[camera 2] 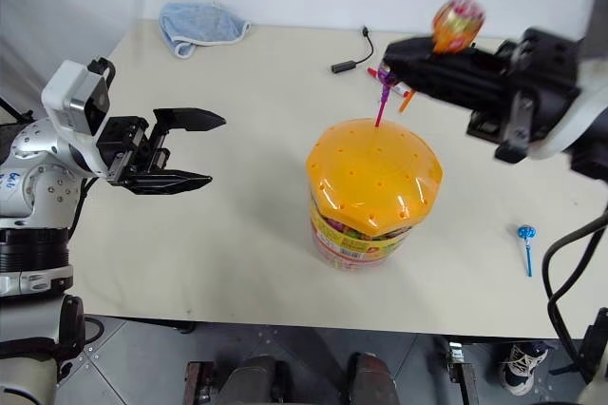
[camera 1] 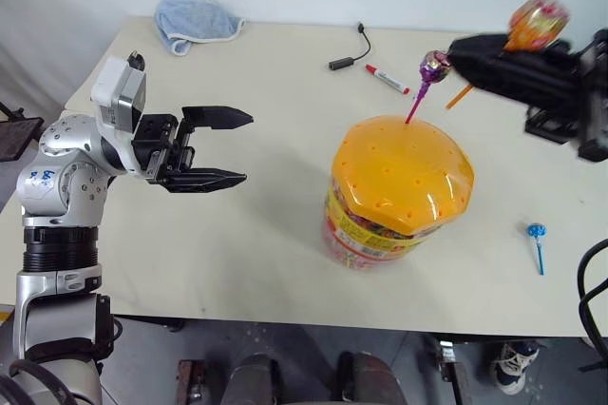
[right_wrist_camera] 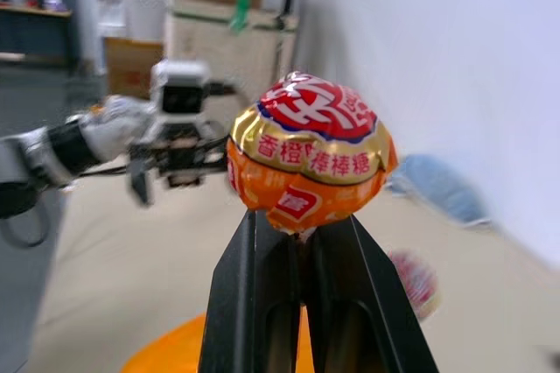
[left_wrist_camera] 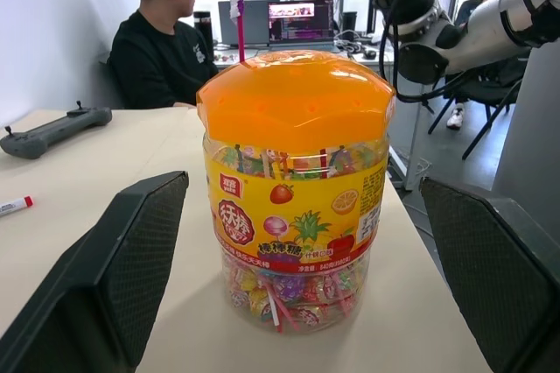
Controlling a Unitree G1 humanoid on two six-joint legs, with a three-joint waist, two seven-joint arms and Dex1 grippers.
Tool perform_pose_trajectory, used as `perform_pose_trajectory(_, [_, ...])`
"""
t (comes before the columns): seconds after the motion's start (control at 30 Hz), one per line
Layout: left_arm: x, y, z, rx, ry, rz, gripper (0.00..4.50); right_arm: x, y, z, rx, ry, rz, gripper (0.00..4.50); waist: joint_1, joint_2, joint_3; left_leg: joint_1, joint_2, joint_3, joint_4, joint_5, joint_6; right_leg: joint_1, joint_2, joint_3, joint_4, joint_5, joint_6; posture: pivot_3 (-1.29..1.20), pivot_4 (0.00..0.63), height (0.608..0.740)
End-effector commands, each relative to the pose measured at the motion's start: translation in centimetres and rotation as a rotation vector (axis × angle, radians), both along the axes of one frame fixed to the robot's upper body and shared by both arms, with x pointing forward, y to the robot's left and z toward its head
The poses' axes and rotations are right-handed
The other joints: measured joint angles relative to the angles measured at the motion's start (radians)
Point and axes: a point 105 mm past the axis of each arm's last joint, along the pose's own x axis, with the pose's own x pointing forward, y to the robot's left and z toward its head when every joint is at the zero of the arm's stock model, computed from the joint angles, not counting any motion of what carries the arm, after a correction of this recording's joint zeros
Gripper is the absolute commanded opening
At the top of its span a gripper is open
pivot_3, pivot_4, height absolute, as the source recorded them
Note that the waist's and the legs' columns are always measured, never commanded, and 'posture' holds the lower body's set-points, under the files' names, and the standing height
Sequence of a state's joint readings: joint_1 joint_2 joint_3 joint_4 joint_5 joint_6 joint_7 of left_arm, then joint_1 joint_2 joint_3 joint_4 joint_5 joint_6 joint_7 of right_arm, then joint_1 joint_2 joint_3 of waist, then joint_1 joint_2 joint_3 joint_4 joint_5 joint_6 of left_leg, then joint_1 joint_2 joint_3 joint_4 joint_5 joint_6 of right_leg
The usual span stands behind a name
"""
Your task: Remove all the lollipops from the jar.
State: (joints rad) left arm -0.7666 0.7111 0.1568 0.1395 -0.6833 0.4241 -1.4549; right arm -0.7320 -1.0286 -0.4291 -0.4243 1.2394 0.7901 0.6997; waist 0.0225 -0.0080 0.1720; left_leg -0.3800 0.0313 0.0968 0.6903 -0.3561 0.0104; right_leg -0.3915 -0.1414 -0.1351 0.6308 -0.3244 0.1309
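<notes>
Overhead, right gripper (camera 1: 465,55) clamped on orange lollipop (camera 1: 538,23), stick mostly hidden; left gripper (camera 1: 237,146) apart, empty.

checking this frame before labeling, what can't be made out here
- Orange lollipop: head motion-blurred in the head views; its stick is mostly covered by the right hand.
- Purple lollipop: in the right eye view, the right hand hides its head.
- Jar: the hole holding the purple stick is too small to pick out.
- Blue lollipop: wrapper print too small to read.
</notes>
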Motion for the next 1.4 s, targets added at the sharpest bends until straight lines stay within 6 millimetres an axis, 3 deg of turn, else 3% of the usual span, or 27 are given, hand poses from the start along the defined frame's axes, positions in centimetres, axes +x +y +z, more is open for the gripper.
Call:
perform_pose_trajectory(0.03, [-0.5,-0.2,0.5,-0.009,-0.036,-0.017,4.50,-0.1,-3.3,3.1,0.085,-0.079,-0.158,0.05,0.000,0.000,0.000,0.000,0.000,0.000,0.000,0.000,0.000,0.000,0.000,0.000,0.000,0.000,0.000,0.00,0.150,0.740])
perform_pose_trajectory(0.13, [-0.5,-0.4,0.4,-0.015,-0.036,-0.025,4.50,0.8,-6.5,4.4,0.198,-0.073,-0.280,0.05,0.000,0.000,0.000,-0.005,0.000,0.001,0.003,0.000,0.000,-0.002,0.000,-0.002,0.000,0.000,0.000,0.00,0.150,0.740])
perform_pose_trajectory(0.2, [-0.6,-0.4,0.4,-0.019,-0.035,-0.031,4.50,2.1,-9.3,4.2,0.237,-0.034,-0.404,0.05,0.001,0.000,0.000,-0.006,0.000,0.000,0.004,0.000,0.000,-0.002,0.000,-0.003,0.000,0.000,0.000,0.00,0.150,0.740])
perform_pose_trajectory(0.3, [-0.6,-0.5,0.3,-0.022,-0.036,-0.034,4.50,5.1,-12.5,0.5,0.153,0.166,-0.594,0.05,0.002,0.000,0.000,-0.007,0.000,0.000,0.005,0.000,0.000,-0.002,0.000,-0.003,0.000,0.000,0.000,0.00,0.150,0.740])
perform_pose_trajectory(0.43, [-0.7,-0.5,0.1,-0.027,-0.030,-0.033,4.50,9.9,-17.5,-8.8,0.037,0.477,-0.879,0.05,-0.004,0.000,0.000,-0.007,0.000,0.001,0.006,-0.001,0.001,-0.002,0.000,-0.003,0.000,0.000,0.000,0.00,0.150,0.740])
perform_pose_trajectory(0.63, [-1.2,-0.7,-0.4,-0.035,-0.016,-0.026,4.50,14.1,-20.7,-16.9,-0.019,0.687,-1.122,0.05,-0.028,0.002,0.001,-0.008,0.000,0.001,0.005,0.000,0.001,-0.004,0.000,-0.003,0.001,0.000,0.000,0.00,0.150,0.740])
perform_pose_trajectory(0.73, [-1.5,-0.6,-0.4,-0.034,-0.015,-0.017,4.50,14.8,-21.4,-19.0,-0.041,0.750,-1.169,0.05,-0.028,0.004,0.002,-0.008,0.000,0.000,0.004,0.000,0.001,-0.004,0.000,-0.003,0.001,0.000,0.000,0.00,0.150,0.740])
perform_pose_trajectory(0.9, [-1.9,-0.3,-0.4,-0.033,-0.016,-0.005,4.50,15.8,-21.0,-20.2,-0.046,0.782,-1.157,0.05,-0.027,0.004,0.002,-0.009,0.000,0.000,0.005,-0.001,0.001,-0.004,-0.001,-0.003,0.001,0.000,0.000,0.00,0.150,0.740])
perform_pose_trajectory(0.93, [-2.0,-0.2,-0.3,-0.032,-0.017,-0.002,4.50,15.9,-20.9,-20.2,-0.046,0.784,-1.152,0.55,-0.027,0.004,0.002,-0.009,0.000,0.000,0.005,-0.001,0.001,-0.004,-0.001,-0.003,0.001,0.000,0.000,0.00,0.150,0.740])
perform_pose_trajectory(1.03, [-2.1,0.0,-0.2,-0.032,-0.021,0.006,4.50,16.0,-20.8,-20.0,-0.044,0.781,-1.142,1.39,-0.026,0.004,0.002,-0.009,0.000,0.000,0.005,-0.001,0.001,-0.004,-0.001,-0.003,0.001,0.000,0.000,0.00,0.150,0.740])
perform_pose_trajectory(1.3, [-2.1,0.6,0.5,-0.040,-0.039,0.033,4.50,13.6,-20.9,-18.1,-0.080,0.734,-1.081,4.08,-0.022,0.004,0.002,-0.009,0.000,-0.001,0.005,-0.001,0.001,-0.004,-0.001,-0.004,0.001,0.000,0.000,0.00,0.150,0.740])
perform_pose_trajectory(1.33, [-2.0,0.5,0.6,-0.043,-0.041,0.032,4.50,13.1,-20.7,-17.6,-0.091,0.714,-1.066,4.37,-0.022,0.004,0.002,-0.009,0.000,-0.001,0.005,-0.001,0.001,-0.004,-0.001,-0.004,0.001,0.000,0.000,0.00,0.150,0.740])
perform_pose_trajectory(1.4, [-2.0,0.5,1.0,-0.050,-0.048,0.028,4.50,12.0,-19.9,-16.2,-0.106,0.667,-1.013,4.47,-0.022,0.004,0.002,-0.010,0.000,-0.001,0.006,-0.001,0.001,-0.004,-0.001,-0.004,0.001,0.000,0.000,0.00,0.150,0.740])
